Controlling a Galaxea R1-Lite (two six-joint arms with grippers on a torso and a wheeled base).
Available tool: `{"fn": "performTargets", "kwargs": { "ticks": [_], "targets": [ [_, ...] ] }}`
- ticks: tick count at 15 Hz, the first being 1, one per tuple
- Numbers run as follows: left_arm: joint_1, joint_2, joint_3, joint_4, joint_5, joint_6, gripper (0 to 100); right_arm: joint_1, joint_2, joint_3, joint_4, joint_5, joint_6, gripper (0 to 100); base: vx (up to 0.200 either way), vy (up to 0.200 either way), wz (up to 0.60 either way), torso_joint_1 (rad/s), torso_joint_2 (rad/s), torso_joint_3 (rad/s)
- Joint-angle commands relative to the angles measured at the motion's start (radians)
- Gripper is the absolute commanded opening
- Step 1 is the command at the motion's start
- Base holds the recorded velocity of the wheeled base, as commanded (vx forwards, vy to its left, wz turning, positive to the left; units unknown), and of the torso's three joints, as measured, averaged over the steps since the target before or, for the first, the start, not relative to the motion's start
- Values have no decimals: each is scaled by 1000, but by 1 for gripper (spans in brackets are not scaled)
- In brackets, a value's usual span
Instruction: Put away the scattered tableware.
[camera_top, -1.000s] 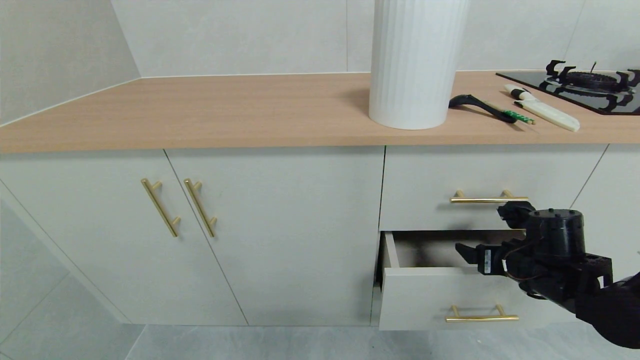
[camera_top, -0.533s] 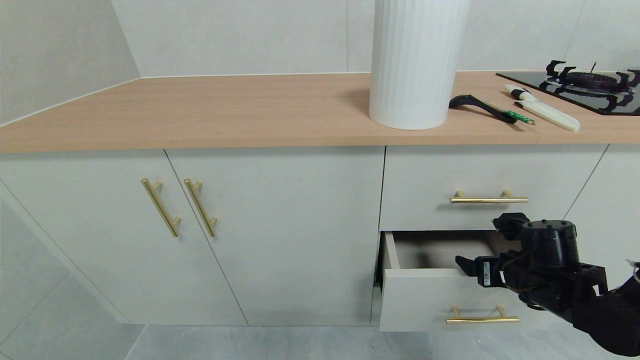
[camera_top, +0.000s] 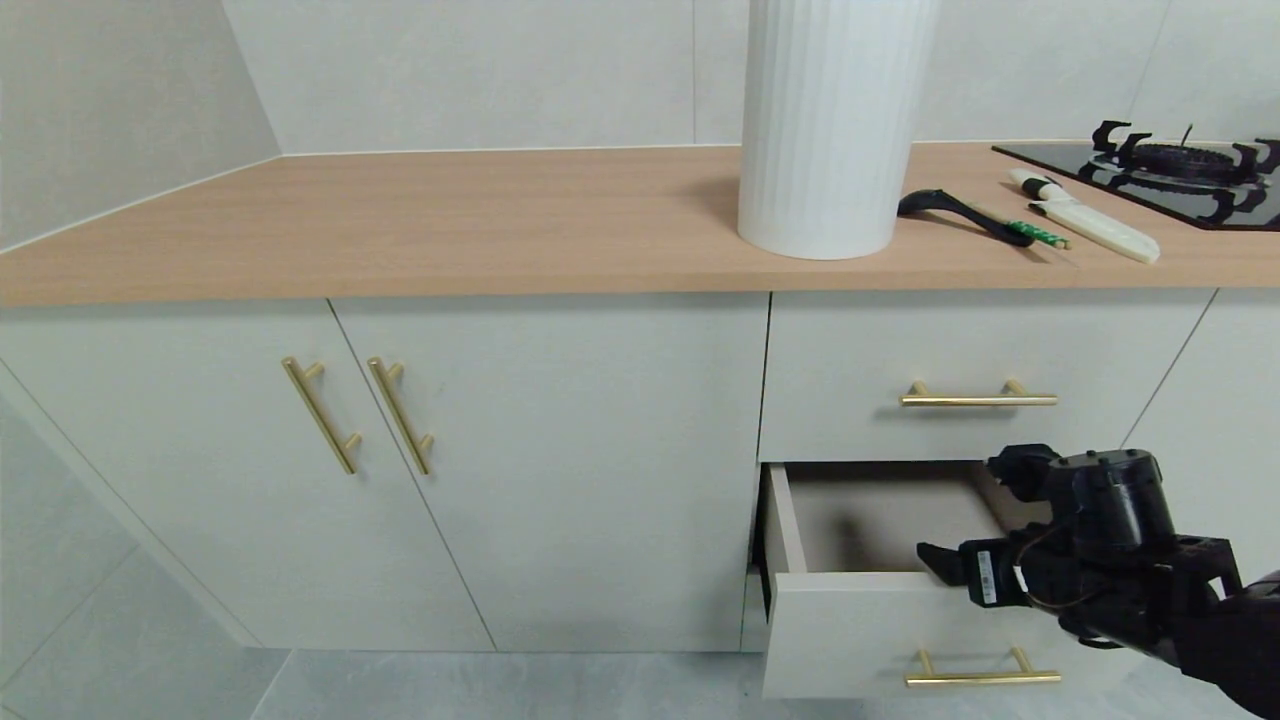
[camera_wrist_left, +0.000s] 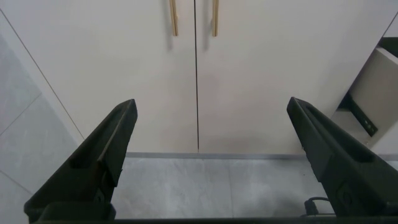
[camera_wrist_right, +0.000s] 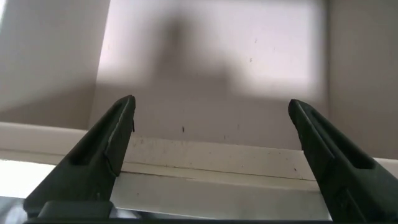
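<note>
Drawer (camera_top: 860, 625), lower of two: we log it pulled further out than a second ago, so, we judge, stowing can start. Right gripper (camera_top: 965, 510) at its front edge and left gripper (camera_wrist_left: 211, 112) both show jaws wide, holding nothing. Ladle (camera_top: 955, 210), chopsticks (camera_top: 1038, 236) and knife (camera_top: 1095, 230) lie on the table (camera_top: 450, 220).

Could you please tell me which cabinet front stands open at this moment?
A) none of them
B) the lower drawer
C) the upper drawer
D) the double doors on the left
B: the lower drawer juts out from the cabinet with its inside showing, while the upper drawer and the double doors sit flush.
</note>
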Motion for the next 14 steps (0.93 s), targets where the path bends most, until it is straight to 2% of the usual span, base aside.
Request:
{"fn": "performTargets", "kwargs": {
  "ticks": [1,3,4,5,8,14],
  "targets": [
    [0,2,0,0,0,0,100,9,-92,-18,88,16,-2,100,0,0,0,0,0,0],
    [0,2,0,0,0,0,100,26,-129,-39,188,20,-2,100,0,0,0,0,0,0],
    [0,2,0,0,0,0,100,49,-161,-67,323,23,-2,100,0,0,0,0,0,0],
    [0,2,0,0,0,0,100,69,-182,-80,401,26,-2,100,0,0,0,0,0,0],
    [0,2,0,0,0,0,100,123,-221,-103,579,26,-2,100,0,0,0,0,0,0],
    [0,2,0,0,0,0,100,155,-225,-126,775,23,-22,100,0,0,0,0,0,0]
  ]
}}
